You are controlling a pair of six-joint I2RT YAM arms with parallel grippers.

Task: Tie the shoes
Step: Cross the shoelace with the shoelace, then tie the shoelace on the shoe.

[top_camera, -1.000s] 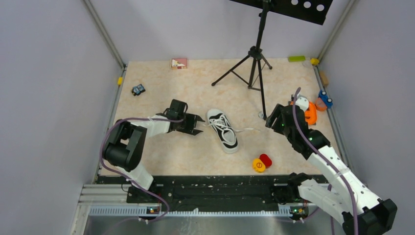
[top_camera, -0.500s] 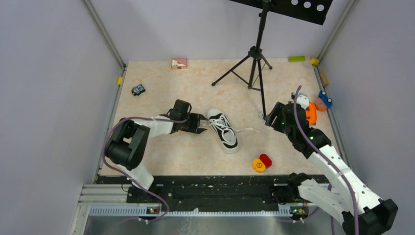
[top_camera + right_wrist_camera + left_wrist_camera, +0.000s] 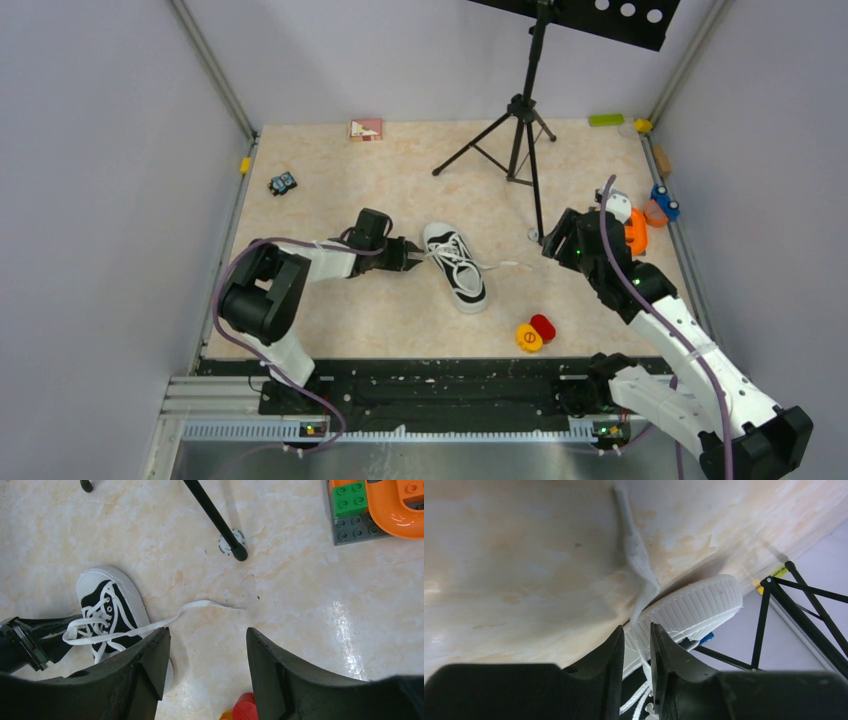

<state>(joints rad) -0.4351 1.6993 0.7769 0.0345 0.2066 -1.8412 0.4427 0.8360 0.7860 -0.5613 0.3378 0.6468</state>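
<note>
Sneaker point(image 3: 457, 268) lace point(image 3: 640, 565) between left jaws

I see the small black canvas low-top sneaker point(image 3: 456, 268) upright on its white sole at the middle of the desk point(image 3: 330, 180), white toe cap toward 11 o'clock, heel toward 5. Its white laces point(image 3: 452, 255) lie untied, one end trailing toward 3 o'clock, the other toward 9.
</note>
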